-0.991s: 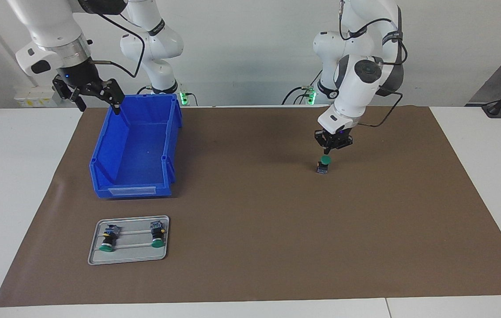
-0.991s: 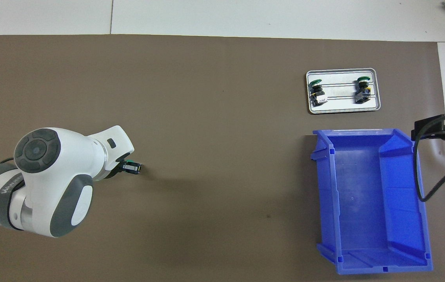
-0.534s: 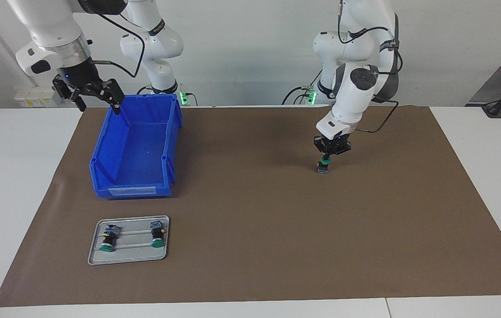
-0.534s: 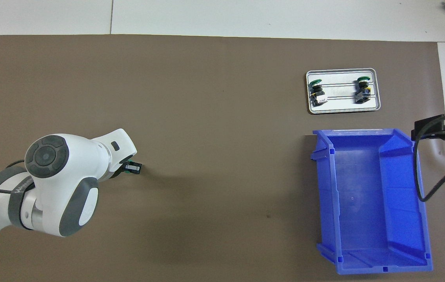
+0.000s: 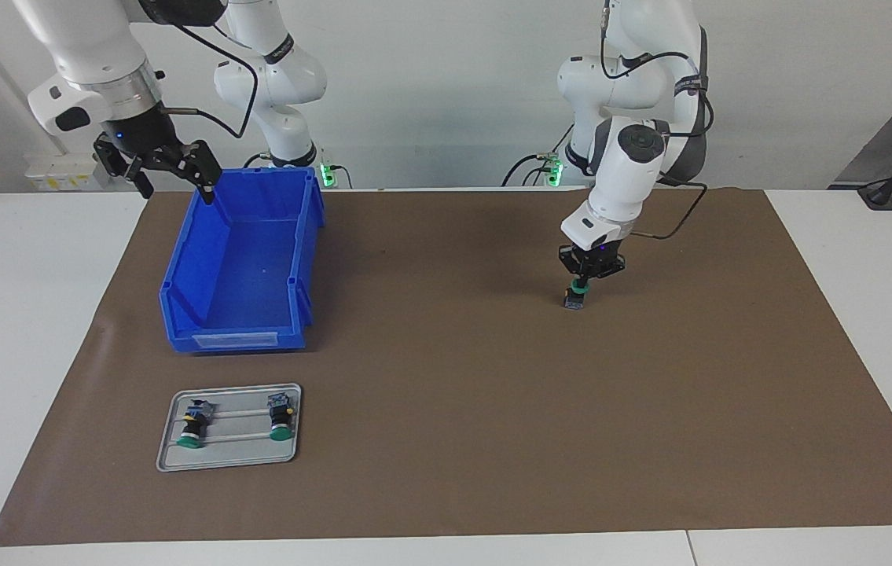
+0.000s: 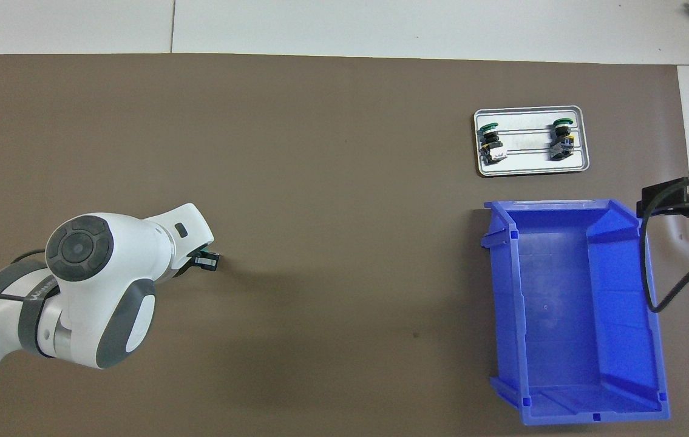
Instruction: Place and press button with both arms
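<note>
Covering most of the table, a brown mat carries everything I can see. My 2 arms come next in size. I have the left arm bent down over the mat at its own end; the right arm waits, raised at the other end. A blue bin sits on the mat toward the right arm's end, with a grey tray farther from the robots than the bin — 2 spare buttons lie on the tray. I read the right gripper as spread apart, holding nothing, over the bin's outer rim. Left gripper: fingertips together, pointing down onto the green cap of the button — it stands upright on the bare mat.
</note>
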Controlling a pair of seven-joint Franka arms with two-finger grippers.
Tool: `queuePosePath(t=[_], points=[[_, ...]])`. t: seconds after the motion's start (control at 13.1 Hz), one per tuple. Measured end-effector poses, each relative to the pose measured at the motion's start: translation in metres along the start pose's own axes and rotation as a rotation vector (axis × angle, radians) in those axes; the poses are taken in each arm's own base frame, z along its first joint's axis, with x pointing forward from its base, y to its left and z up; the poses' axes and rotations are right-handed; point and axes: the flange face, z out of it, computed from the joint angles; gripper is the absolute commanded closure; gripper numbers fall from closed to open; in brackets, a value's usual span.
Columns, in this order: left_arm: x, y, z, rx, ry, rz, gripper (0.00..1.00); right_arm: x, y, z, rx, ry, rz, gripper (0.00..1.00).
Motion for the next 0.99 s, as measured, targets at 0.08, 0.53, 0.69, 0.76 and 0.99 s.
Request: queuePosePath(t=[0.08,0.53,0.69,0.76,0.99], points=[[0.0,0.0,0.001,0.0,0.001,0.001,1.0,0.0,0.0,0.0,0.0,0.0,0.0,0.0],[-0.001,0.0,0.002,0.001,0.009,0.002,0.53,0.0,0.0,0.0,0.0,0.0,0.0,0.0],[0.004,0.0,-0.006,0.0,0.008,0.001,0.0,0.0,0.0,0.0,0.0,0.0,0.0,0.0],[0.008,-0.001,-0.012,0.0,0.006,0.0,0.0,0.0,0.0,0.0,0.0,0.0,0.0,0.0],[0.023,-0.011,-0.05,0.0,0.013,-0.02,0.0,0.0,0.0,0.0,0.0,0.0,0.0,0.0]])
